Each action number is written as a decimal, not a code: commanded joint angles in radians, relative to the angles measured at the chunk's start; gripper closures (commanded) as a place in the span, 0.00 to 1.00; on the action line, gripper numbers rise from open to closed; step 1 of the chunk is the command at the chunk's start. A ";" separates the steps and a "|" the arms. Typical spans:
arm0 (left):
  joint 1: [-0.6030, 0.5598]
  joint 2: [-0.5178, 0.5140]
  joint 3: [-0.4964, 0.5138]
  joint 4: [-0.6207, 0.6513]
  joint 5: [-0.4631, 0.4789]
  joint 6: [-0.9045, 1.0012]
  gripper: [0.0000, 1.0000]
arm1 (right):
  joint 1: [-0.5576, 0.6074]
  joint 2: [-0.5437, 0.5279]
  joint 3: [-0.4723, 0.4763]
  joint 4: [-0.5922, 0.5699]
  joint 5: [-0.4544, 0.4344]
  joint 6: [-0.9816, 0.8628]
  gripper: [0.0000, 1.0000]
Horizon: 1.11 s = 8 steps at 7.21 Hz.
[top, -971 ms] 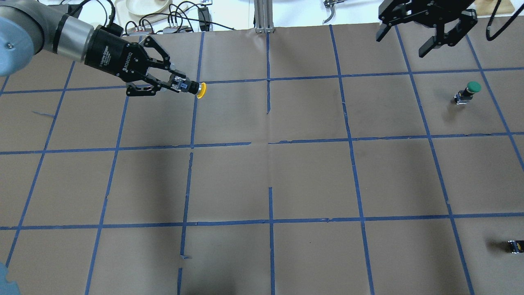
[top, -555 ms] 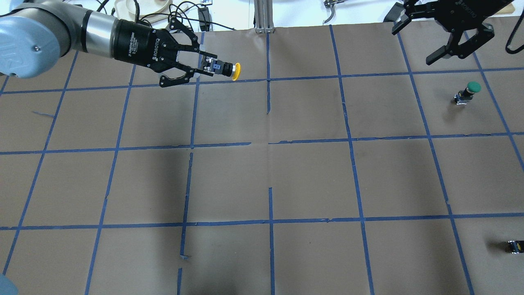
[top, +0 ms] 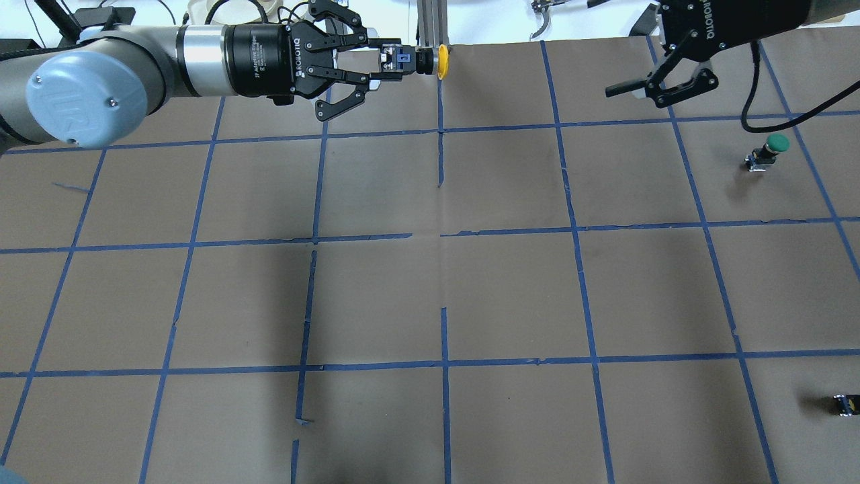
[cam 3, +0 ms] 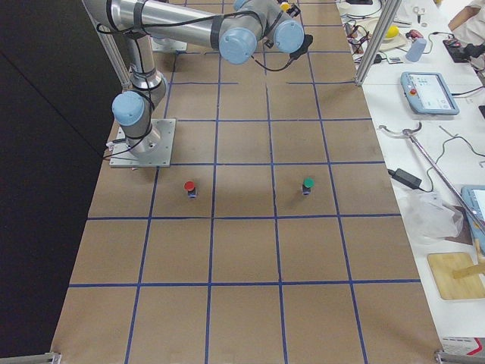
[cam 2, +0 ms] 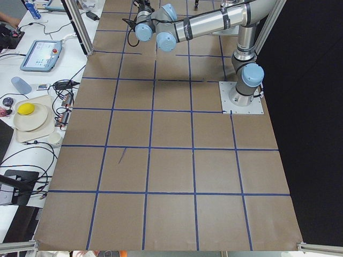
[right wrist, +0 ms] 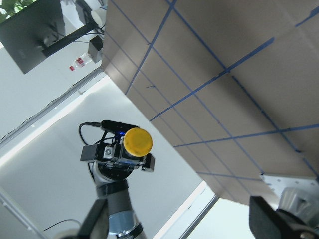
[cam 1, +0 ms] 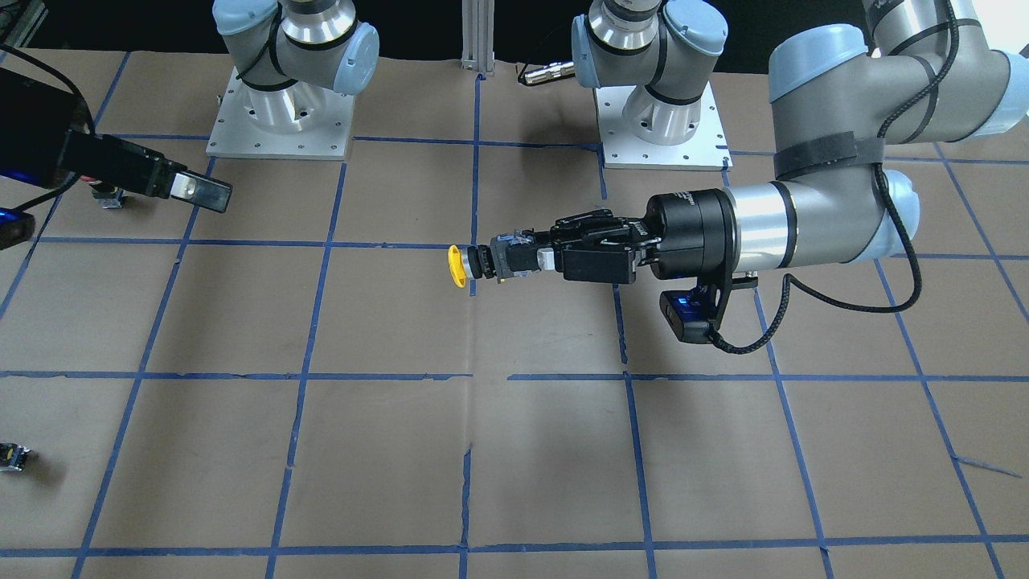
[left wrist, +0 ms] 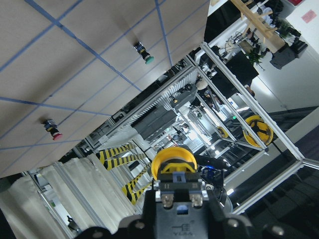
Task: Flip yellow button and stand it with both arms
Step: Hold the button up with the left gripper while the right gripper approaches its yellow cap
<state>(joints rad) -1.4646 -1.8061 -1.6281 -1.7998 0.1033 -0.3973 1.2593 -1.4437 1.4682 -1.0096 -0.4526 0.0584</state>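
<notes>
My left gripper (top: 393,60) is shut on the grey-black body of the yellow button (top: 440,52) and holds it level, high above the table's far middle, with the cap pointing toward my right arm. The front view shows the yellow button (cam 1: 458,266) sticking out of the left gripper (cam 1: 526,259). The left wrist view shows the button (left wrist: 173,160) between my fingers. My right gripper (top: 635,94) is open and empty at the far right, well apart from the button. The right wrist view faces the yellow cap (right wrist: 138,141) between its spread fingertips (right wrist: 94,224).
A green-capped button (top: 770,150) stands on the table at the right. A red-capped button (cam 3: 189,187) stands nearer the right arm's base. The top view shows only its black body at the near right edge. Brown paper with blue tape lines (top: 443,235) covers the table.
My left arm has carried the yellow button up and toward the far middle of the table. My right gripper has swung round and moved slightly left, still open.
</notes>
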 commanded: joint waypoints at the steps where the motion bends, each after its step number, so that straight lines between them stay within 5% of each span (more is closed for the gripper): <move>1: -0.031 0.004 -0.006 0.000 -0.097 -0.034 0.96 | 0.089 0.023 0.035 0.005 0.162 -0.003 0.01; 4: -0.054 0.007 -0.018 0.000 -0.184 -0.067 0.96 | 0.152 0.052 0.035 0.000 0.184 -0.003 0.01; 8: -0.051 0.017 -0.029 0.000 -0.185 -0.071 0.96 | 0.180 0.072 0.029 -0.075 0.266 0.001 0.01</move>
<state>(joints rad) -1.5166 -1.7927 -1.6559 -1.7994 -0.0807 -0.4663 1.4366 -1.3755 1.4975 -1.0623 -0.1961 0.0595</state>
